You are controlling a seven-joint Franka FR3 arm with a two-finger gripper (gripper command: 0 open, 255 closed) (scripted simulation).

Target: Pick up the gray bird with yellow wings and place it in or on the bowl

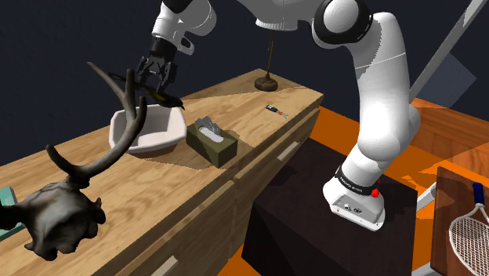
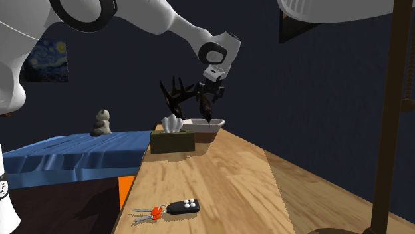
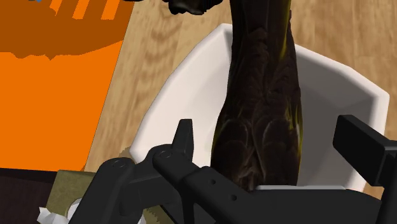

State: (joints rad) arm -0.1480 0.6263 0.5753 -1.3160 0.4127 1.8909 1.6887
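A dark gray-brown bird [image 3: 264,121] with yellow streaks on its wings lies roughly level between my gripper's [image 3: 267,137] two black fingers, which stand apart with a gap on each side of it. Its tail points out over the far rim of the white bowl [image 3: 191,83] directly beneath. In the shoulder view my gripper [image 1: 159,78] is open above the bowl [image 1: 153,135], with the bird [image 1: 166,97] just under the fingertips. The second exterior view shows the bird [image 2: 206,110] under the gripper [image 2: 211,93], over the bowl [image 2: 203,125].
The bowl stands on a long wooden counter [image 1: 196,180]. An olive tissue box [image 1: 211,141] sits right beside it, and a dark antlered skull [image 1: 63,212] nearer the shoulder view's left. A key fob with keys [image 2: 169,209] and a lamp base [image 1: 267,80] lie further along.
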